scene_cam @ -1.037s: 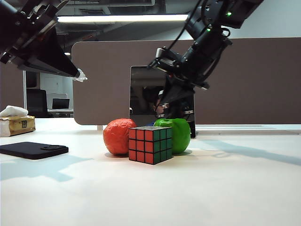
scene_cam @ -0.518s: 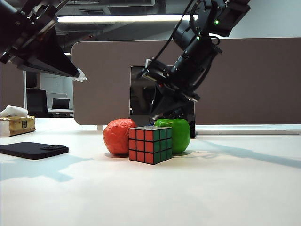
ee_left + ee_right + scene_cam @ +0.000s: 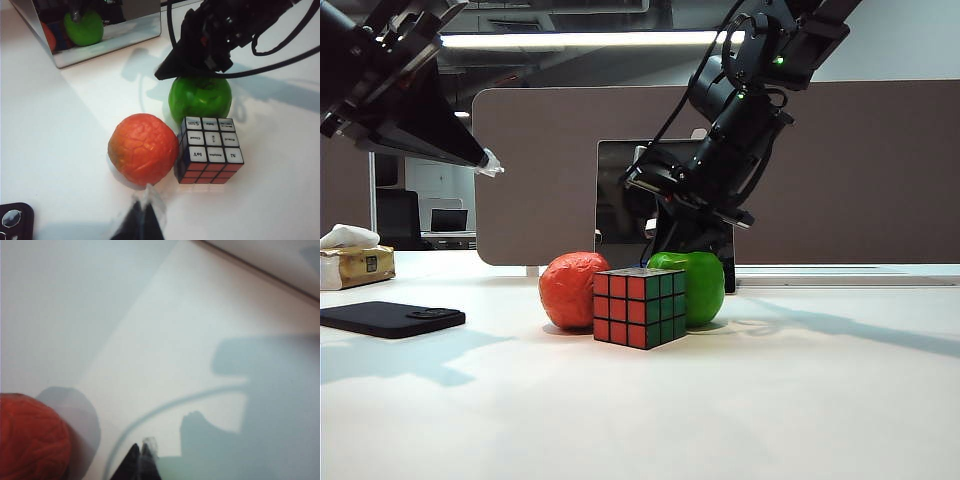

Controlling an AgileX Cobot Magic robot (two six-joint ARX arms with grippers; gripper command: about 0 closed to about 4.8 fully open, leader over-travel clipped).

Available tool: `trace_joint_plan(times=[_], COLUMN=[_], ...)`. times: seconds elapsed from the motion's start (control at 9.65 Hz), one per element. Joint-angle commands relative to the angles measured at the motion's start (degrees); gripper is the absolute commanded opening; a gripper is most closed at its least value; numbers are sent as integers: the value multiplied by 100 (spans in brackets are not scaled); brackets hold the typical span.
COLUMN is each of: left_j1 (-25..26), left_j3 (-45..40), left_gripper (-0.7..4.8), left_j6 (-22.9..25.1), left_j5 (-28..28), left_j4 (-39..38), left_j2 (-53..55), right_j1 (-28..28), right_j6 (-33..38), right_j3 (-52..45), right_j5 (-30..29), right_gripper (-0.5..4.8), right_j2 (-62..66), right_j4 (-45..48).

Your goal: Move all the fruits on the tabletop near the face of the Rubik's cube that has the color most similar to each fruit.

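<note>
Right gripper [image 3: 665,235] sits above and just behind the green apple [image 3: 695,285], not touching it; against the view a second ago the right arm has come down toward the apple, so we judge it is moving in to shift it; in the right wrist view its fingertips [image 3: 142,460] lie together with nothing between them, so closed and empty.

Green apple rests on the tabletop [image 3: 800,400], behind the Rubik's cube [image 3: 640,305], at its back face; orange-red ball [image 3: 570,290] rests against the cube's other side, nearest its red-orange face; neither fruit has shifted across the three exterior views.

Left gripper [image 3: 485,158] hangs high on the left of the exterior view, well apart from the fruits; tips in the left wrist view [image 3: 142,220] appear pressed together, holding nothing.

Our judgement: the apple does not yet stand by its matching colour; task looks unfinished, apple still to be moved.
</note>
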Motion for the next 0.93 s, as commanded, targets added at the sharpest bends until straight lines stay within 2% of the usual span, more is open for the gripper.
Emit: trace_joint_plan(times=[0.1, 0.52, 0.93], left_j1=[-2, -2, -2], left_j3=[24, 24, 24], left_gripper=[-5, -5, -5], left_j6=[-9, -9, -9], left_j5=[22, 22, 22], left_j4=[42, -66, -74], left_j2=[-9, -9, -9], right_j1=[-4, -4, -37], right_j6=[7, 4, -2], right_j3=[20, 20, 20], right_j5=[544, 612, 1064], right_gripper=[-1, -1, -1], right_j2=[-22, -22, -22], right_j4=[-426, -800, -1412])
